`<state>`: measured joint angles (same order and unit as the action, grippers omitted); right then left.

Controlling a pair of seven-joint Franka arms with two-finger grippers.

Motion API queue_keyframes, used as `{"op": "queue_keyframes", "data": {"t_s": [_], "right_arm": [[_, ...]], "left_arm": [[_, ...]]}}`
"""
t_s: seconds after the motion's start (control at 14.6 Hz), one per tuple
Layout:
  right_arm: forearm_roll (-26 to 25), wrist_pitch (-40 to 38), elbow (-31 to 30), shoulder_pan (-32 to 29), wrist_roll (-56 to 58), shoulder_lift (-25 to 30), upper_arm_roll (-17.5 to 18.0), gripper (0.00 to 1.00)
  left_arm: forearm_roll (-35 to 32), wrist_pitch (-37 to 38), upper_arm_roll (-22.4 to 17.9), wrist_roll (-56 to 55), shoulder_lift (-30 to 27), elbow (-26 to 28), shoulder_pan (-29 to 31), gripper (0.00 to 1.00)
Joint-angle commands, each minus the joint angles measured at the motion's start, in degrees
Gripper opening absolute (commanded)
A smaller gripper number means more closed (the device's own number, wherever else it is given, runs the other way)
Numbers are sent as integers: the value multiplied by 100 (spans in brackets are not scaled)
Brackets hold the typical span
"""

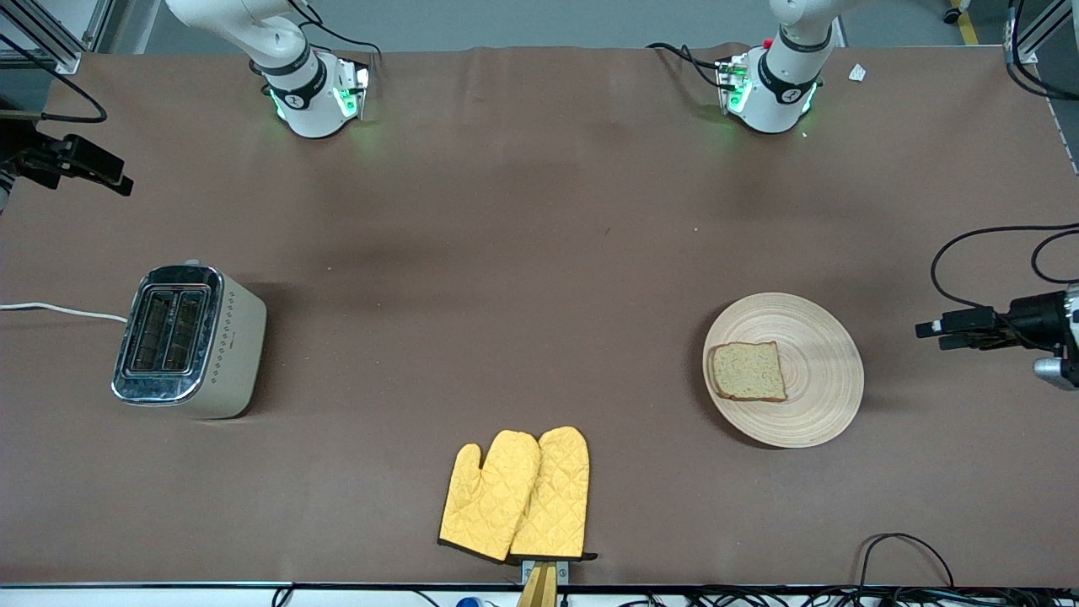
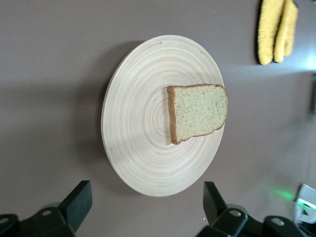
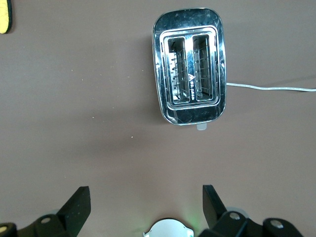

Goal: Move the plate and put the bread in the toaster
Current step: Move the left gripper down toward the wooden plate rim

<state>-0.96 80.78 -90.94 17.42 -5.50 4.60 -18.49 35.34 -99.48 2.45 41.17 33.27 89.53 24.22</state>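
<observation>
Now bread on plate, near open left hand, toaster under open right hand, left arm moving, right arm waiting.

A robotics lab: two arm bases bolted on a brown-covered table, aluminium framing at one corner, loose cables along its edges.

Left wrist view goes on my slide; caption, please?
Open left claw hovers over the plate holding one bread slice.

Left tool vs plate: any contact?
Apart. The left wrist view shows bare table between the open left tool and the plate.
</observation>
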Motion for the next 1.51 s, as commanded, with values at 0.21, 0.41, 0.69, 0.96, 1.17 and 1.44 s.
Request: {"op": "queue_keyframes", "data": {"t_s": [0.21,0.41,0.69,0.96,1.17,1.44], "right_arm": [[26,-36,-46,-54,40,59,38,100],[35,-36,-46,-54,40,50,38,100],[35,-63,-46,-45,40,59,38,100],[35,-72,-46,-45,40,50,38,100],[35,-72,-46,-45,40,50,38,100],[35,-80,-73,-89,57,59,29,100]], "left_arm": [[483,16,19,787,926,-182,179,82],[685,16,36,840,1190,-191,171,67],[957,8,45,1042,1375,-191,153,57],[1071,-168,45,1042,1472,-191,136,49],[1151,-186,54,1042,1525,-191,127,43],[1274,-195,54,1042,1657,-305,109,32]]}}
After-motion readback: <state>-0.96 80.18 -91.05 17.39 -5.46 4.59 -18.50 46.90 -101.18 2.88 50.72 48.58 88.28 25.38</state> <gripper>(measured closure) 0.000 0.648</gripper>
